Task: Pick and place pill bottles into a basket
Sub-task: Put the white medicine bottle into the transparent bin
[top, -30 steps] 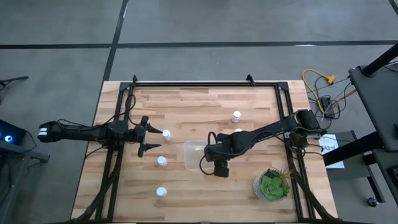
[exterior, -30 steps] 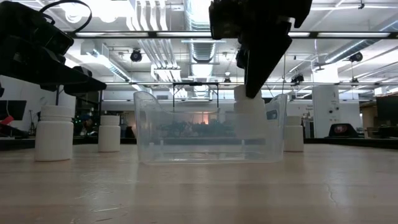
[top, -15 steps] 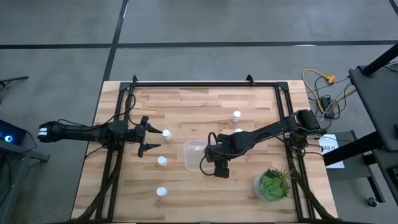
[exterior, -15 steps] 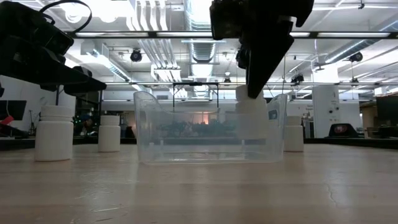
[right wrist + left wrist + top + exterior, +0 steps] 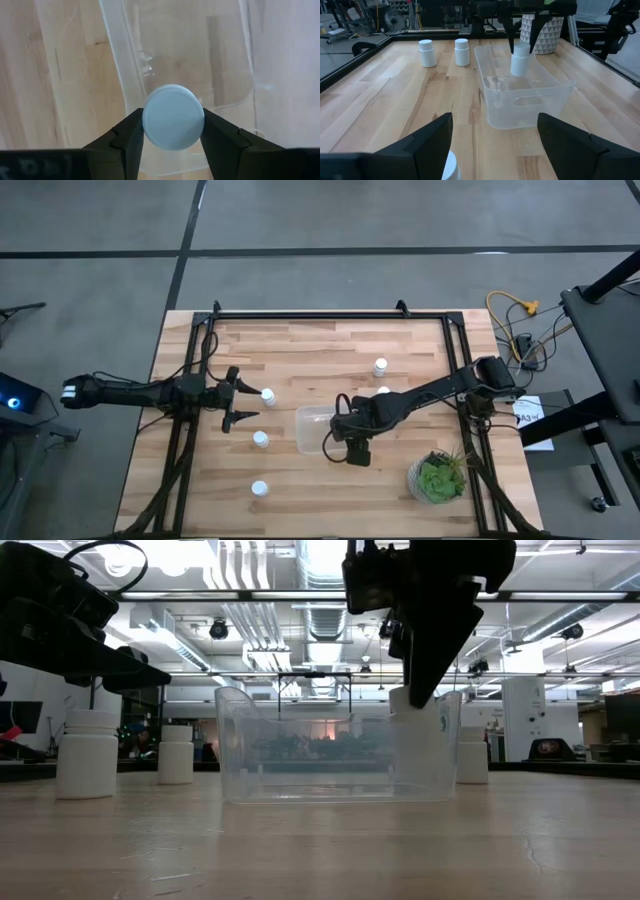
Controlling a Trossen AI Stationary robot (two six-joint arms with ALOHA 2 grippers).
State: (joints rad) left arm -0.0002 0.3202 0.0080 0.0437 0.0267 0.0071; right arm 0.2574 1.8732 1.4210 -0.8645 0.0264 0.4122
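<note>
The clear basket [image 5: 312,430] stands mid-table. My right gripper [image 5: 338,426] is over its right part, shut on a white pill bottle [image 5: 173,124], which also shows in the low view [image 5: 408,710]. My left gripper [image 5: 240,402] is open and low at the table's left. Another bottle [image 5: 267,394] stands just off its fingertips, and I see no touch. Other bottles stand upright on the table: two at the near left [image 5: 260,439] [image 5: 259,489] and two at the far right of the basket [image 5: 380,366] [image 5: 383,391]. My right gripper pinches the bottle's round cap [image 5: 150,131] between its two fingers, one on each side. The fingers come from above, pointing down. The bottle hangs upright below them, inside the basket's walls, its base above the basket's floor [image 5: 520,72].
A green potted plant [image 5: 437,477] stands at the near right corner. A black frame runs along the table's edges [image 5: 310,315]. Bare wood lies along the far side and near the front middle.
My right gripper has gone down a little with the bottle and shifted slightly toward the table's right, so the bottle now sits lower between the basket's walls. The bottle has stayed upright.
</note>
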